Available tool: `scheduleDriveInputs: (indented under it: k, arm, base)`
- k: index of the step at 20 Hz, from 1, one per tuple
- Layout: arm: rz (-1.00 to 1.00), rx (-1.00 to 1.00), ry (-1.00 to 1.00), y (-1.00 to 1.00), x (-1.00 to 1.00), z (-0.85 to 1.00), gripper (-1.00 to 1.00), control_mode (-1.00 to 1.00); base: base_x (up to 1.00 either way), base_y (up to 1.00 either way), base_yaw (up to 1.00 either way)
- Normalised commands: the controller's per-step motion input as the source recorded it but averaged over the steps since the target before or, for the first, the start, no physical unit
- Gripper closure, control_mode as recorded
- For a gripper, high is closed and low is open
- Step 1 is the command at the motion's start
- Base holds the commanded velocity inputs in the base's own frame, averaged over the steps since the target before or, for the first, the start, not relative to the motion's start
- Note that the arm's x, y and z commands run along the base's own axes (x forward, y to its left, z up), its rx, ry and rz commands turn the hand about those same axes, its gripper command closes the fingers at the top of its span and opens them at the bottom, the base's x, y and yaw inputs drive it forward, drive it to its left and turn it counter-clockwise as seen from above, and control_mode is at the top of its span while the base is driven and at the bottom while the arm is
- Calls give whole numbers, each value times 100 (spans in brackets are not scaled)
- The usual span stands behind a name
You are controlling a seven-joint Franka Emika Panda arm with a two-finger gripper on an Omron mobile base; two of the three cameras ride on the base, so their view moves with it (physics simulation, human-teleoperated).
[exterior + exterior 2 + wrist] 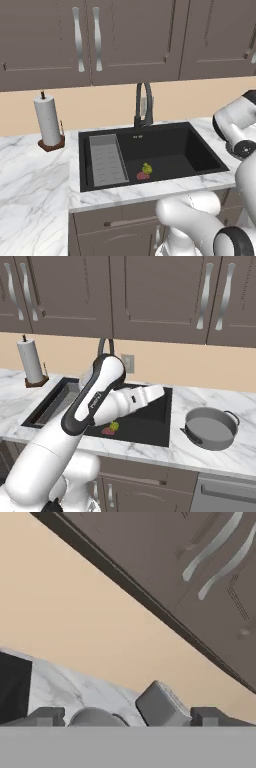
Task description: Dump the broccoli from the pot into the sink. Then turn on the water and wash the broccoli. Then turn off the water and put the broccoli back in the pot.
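The broccoli [146, 168], a small yellow-green floret, lies on the floor of the black sink [175, 145] right beside a round red item [143, 176]. From the right it shows as the broccoli [114, 426] just under my forearm, in the sink [150, 426]. The grey pot [210, 428] stands upright on the counter to the right of the basin, with nothing in it. My gripper [129, 717] is open, its fingertips [47, 716] wide apart with nothing between them, and it points at the beige wall and the cabinets. My arm stretches over the sink's right half.
A dark arched faucet [144, 102] rises behind the basin, and no water shows. A grey ribbed tray insert [106, 160] fills the sink's left end. A paper-towel roll [47, 120] stands on the marble counter at the left. Cabinets with curved handles hang above.
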Motion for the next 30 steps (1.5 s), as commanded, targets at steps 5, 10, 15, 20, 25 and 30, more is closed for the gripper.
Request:
scheduleDriveInputs:
  k: [5,10,15,20,25,30]
  arm:
    - [0,-20,23,0,-9,73,-100,-100]
    - [0,-40,24,0,0,55,-100,-100]
    - [0,-56,21,0,0,16,-100,-100]
    - [0,-61,25,0,0,0,-100,-100]
    - [0,-58,28,0,-1,0,-100,-100]
    - [2,-42,29,-1,-22,23,-100,-100]
  base:
    - [0,0,0]
    - [0,0,0]
    - [0,0,0]
    - [0,0,0]
    - [0,0,0]
    - [0,0,0]
